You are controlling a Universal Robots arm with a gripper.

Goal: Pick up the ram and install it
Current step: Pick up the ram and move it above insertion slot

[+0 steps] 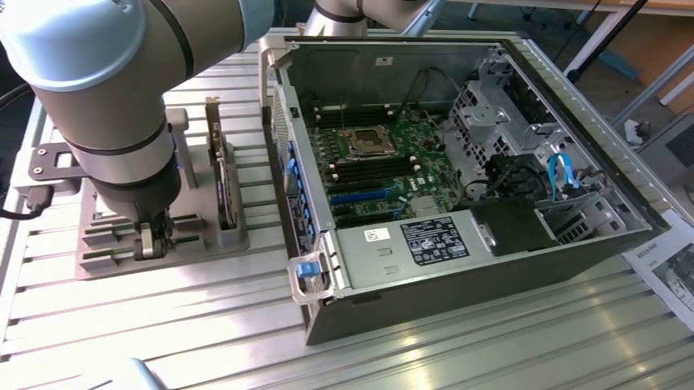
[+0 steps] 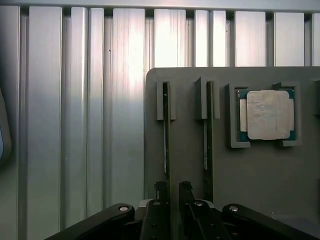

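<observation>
Grey holder lies under the released claw, which straddles the middle of one ram, the second ram just beside it

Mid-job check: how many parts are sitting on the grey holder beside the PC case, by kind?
RAM sticks: 2
Processor chip: 1
Upright expansion card: 1
Total: 4
</observation>
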